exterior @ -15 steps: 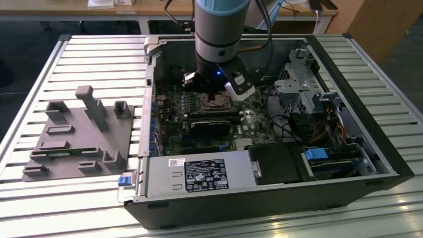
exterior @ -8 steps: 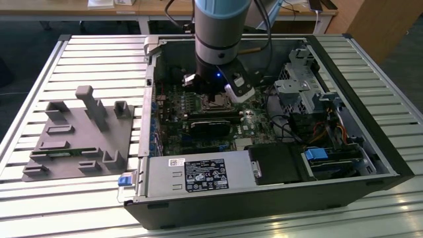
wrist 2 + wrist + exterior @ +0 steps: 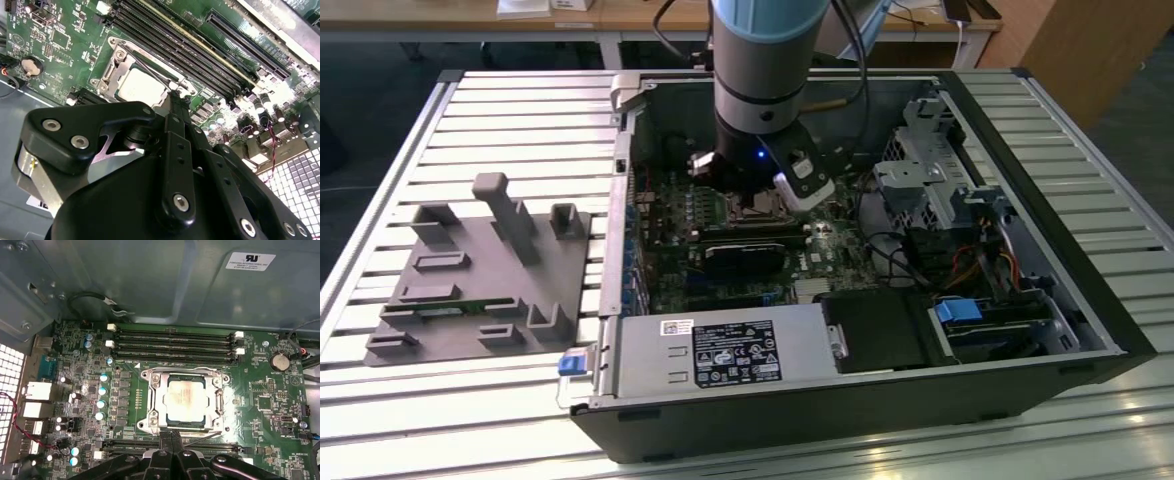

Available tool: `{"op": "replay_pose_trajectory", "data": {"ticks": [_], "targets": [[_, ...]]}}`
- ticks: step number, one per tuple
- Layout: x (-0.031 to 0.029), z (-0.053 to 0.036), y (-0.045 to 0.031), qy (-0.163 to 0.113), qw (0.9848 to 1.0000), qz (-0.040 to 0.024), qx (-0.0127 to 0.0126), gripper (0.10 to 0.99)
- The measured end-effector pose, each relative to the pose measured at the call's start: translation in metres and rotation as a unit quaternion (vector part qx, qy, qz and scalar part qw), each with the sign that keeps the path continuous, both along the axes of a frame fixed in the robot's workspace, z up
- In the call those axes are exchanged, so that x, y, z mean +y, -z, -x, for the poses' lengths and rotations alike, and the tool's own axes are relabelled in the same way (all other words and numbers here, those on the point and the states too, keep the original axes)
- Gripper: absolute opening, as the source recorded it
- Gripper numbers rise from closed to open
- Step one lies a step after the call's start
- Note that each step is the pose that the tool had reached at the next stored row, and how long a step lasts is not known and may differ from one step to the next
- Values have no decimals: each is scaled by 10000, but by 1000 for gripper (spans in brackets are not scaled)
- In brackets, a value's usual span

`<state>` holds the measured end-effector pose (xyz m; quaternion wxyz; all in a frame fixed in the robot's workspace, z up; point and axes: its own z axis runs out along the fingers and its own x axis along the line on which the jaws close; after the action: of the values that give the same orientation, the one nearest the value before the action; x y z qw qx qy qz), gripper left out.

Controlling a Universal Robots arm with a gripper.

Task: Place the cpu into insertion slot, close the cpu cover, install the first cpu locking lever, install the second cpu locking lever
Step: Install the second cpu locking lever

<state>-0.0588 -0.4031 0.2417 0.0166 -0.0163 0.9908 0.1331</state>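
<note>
The cpu [image 3: 186, 399] is seated under the closed cpu cover [image 3: 153, 401]; beside it, the hand [image 3: 171, 436] is pinched narrow.

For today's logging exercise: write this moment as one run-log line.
cpu: seated in insertion slot | cpu cover: closed | gripper: at socket edge, by a lever

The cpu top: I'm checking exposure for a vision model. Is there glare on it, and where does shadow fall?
First wrist view: the cpu top shows a mild pale sheen, not blown out. Second wrist view: the cpu looks washed bright, and the claw is dark. Exterior view: the insertion slot sits in the arm's shadow.
</note>
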Motion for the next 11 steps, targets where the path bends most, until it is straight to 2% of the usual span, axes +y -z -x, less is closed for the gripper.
{"op": "replay_pose_trajectory", "data": {"ticks": [8, 11], "targets": [[-8, 9, 33, 0, 10000, 0, 0, 106], [-27, 11, 38, 19, 10000, 0, 0, 106]]}}
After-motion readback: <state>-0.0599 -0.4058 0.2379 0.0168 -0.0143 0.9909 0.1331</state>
